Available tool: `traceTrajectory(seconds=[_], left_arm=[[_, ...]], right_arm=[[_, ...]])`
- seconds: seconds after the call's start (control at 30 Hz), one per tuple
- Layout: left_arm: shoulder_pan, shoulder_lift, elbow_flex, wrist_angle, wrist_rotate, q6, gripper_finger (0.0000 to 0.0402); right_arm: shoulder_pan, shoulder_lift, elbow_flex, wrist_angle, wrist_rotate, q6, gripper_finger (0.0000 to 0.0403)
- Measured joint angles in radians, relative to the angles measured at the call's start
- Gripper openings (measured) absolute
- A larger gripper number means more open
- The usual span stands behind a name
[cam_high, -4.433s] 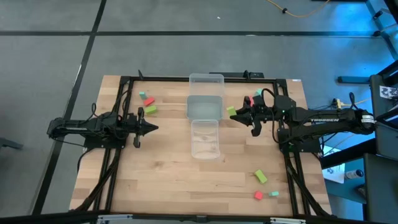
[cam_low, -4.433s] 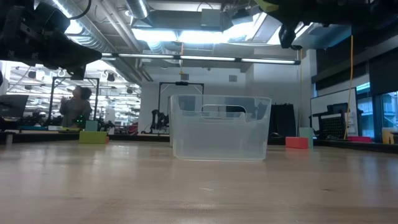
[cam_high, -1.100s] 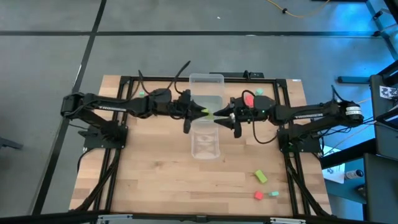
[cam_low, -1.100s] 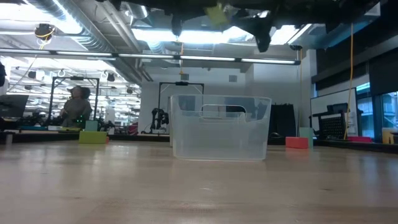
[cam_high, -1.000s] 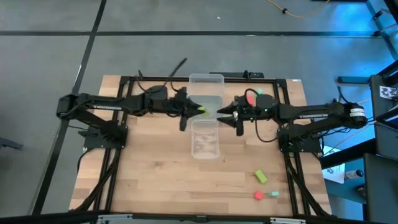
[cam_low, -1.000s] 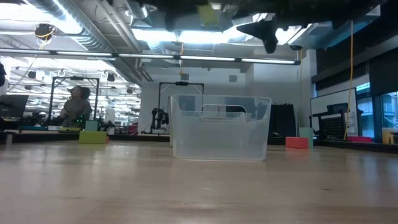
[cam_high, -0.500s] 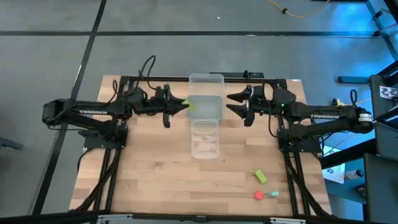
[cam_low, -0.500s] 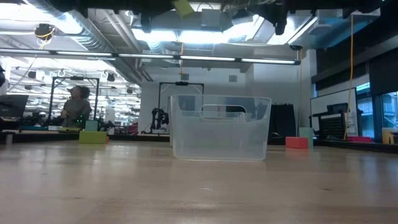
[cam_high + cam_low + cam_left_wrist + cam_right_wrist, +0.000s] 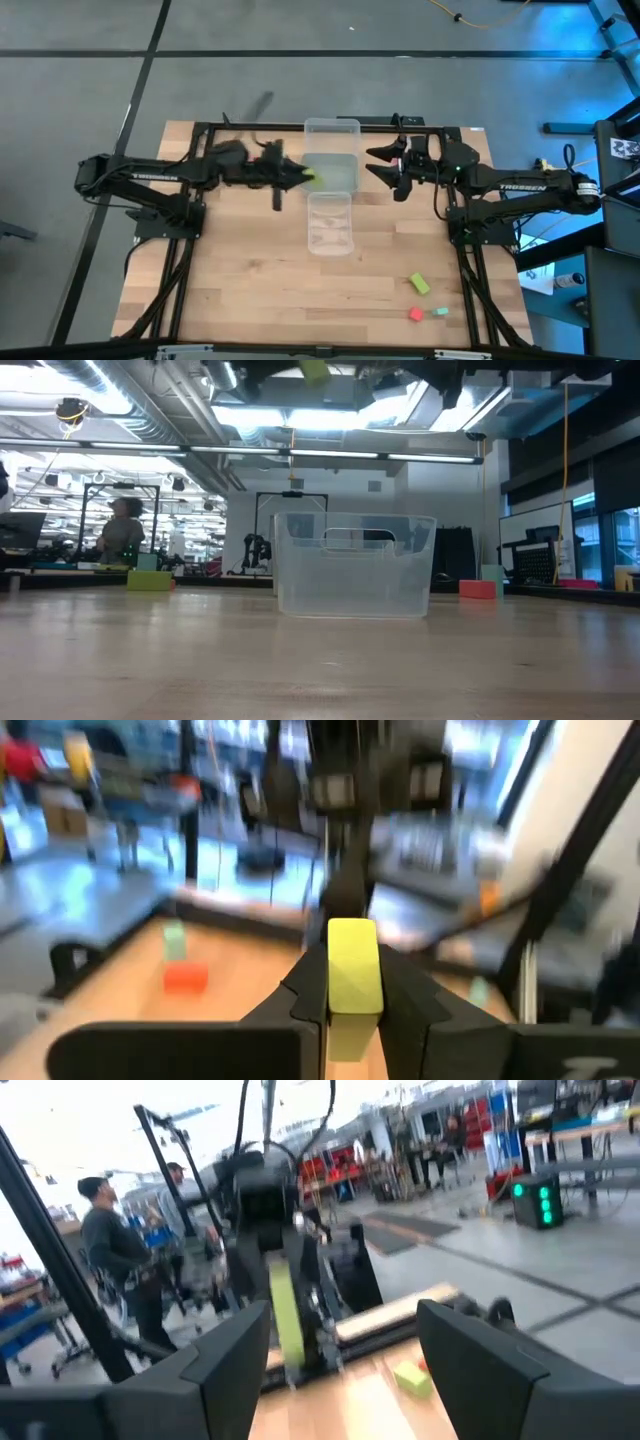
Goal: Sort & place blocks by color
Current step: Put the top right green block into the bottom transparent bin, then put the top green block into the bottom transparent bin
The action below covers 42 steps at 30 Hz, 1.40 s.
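Note:
A lime block [image 9: 314, 179] hangs in the air at the left edge of the middle clear tray [image 9: 340, 170], with my left gripper [image 9: 303, 179] shut on it. It also shows at the top of the low view as the lime block [image 9: 313, 370]. My right gripper [image 9: 372, 165] stands open and bare in the air by that tray's right edge. The right wrist view looks between the open fingers of my right gripper [image 9: 345, 1350] at the held lime block [image 9: 283, 1315]. A lime block [image 9: 419, 284], a red block [image 9: 415, 314] and a teal block [image 9: 440, 311] lie flat at the near right. My left gripper pinches the lime block's two broad sides [image 9: 352, 982] between its two fingers. The fingers lie level and come from the table's left. The block's free end [image 9: 352, 935] sticks out past the fingertips, and the block is lifted clear of table and tray.
Three clear trays stand in a row down the table's middle: far tray [image 9: 331, 130], middle tray, near tray [image 9: 330, 222]. A red block [image 9: 185, 978] and a teal block [image 9: 175, 938] lie on the wood ahead of my left gripper. People stand in the room behind.
My right gripper has drawn back from the lime block toward the table's right and far edges. My left gripper has carried the block toward the left edge, then come back a little toward the middle tray. The block stays lifted clear.

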Motion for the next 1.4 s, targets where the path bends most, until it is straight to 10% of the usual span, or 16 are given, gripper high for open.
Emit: traceTrajectory(seconds=[0.27, 0.63, 1.07, 1.4], left_arm=[[-0.051, 0.351, 0.308, -0.447, 0.062, 0.151, 0.0044], [-0.081, 0.673, 0.353, -0.519, 0.04, 0.14, 0.0044], [-0.082, 0.724, 0.356, -0.509, 0.02, 0.141, 0.0045], [-0.083, 0.727, 0.353, -0.515, -0.066, 0.14, 0.016]], right_arm=[[0.0, -0.032, 0.0, 0.018, 0.018, -0.001, 0.0255], [0.0, -0.029, 0.0, -0.006, 0.018, -0.001, 0.0255], [0.0, -0.029, 0.0, -0.005, 0.019, 0.002, 0.0255], [0.0, -0.029, 0.0, -0.004, 0.019, 0.003, 0.0255]])
